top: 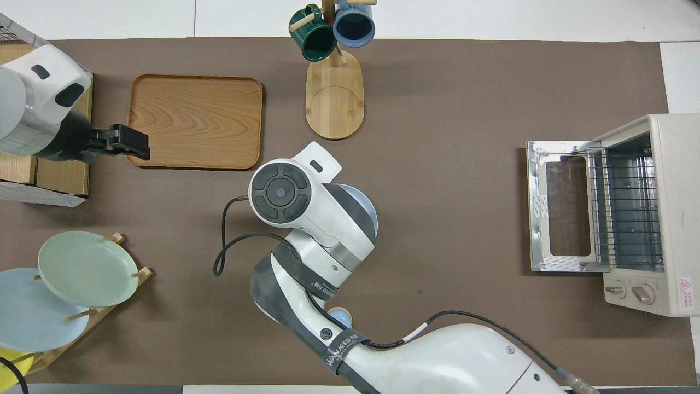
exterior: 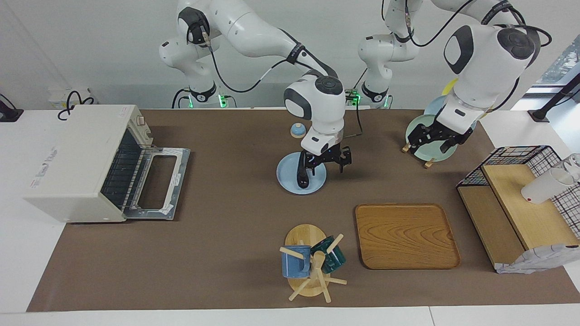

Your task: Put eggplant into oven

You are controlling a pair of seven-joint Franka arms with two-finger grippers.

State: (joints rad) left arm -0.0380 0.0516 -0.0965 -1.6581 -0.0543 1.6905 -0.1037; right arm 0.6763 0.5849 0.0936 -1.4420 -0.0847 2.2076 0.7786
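Observation:
The dark purple eggplant (exterior: 302,175) is on the pale blue plate (exterior: 290,181) in the middle of the mat. My right gripper (exterior: 327,166) is low over the plate's edge, beside the eggplant. It is open and does not grip the eggplant. In the overhead view the right arm hides the eggplant, and only a sliver of the plate (top: 371,207) shows. The off-white oven (exterior: 74,158) stands at the right arm's end of the table with its door (exterior: 156,183) dropped open and the rack bare; it also shows in the overhead view (top: 656,208). My left gripper (exterior: 435,140) is moving, raised over the mat beside the wooden tray.
A wooden tray (exterior: 405,235) and a mug tree (exterior: 312,262) with a blue and a green mug lie farther from the robots than the plate. A plate rack (top: 82,271) and a wire basket on a wooden shelf (exterior: 521,203) stand at the left arm's end. A small blue dome (exterior: 297,130) sits near the robots.

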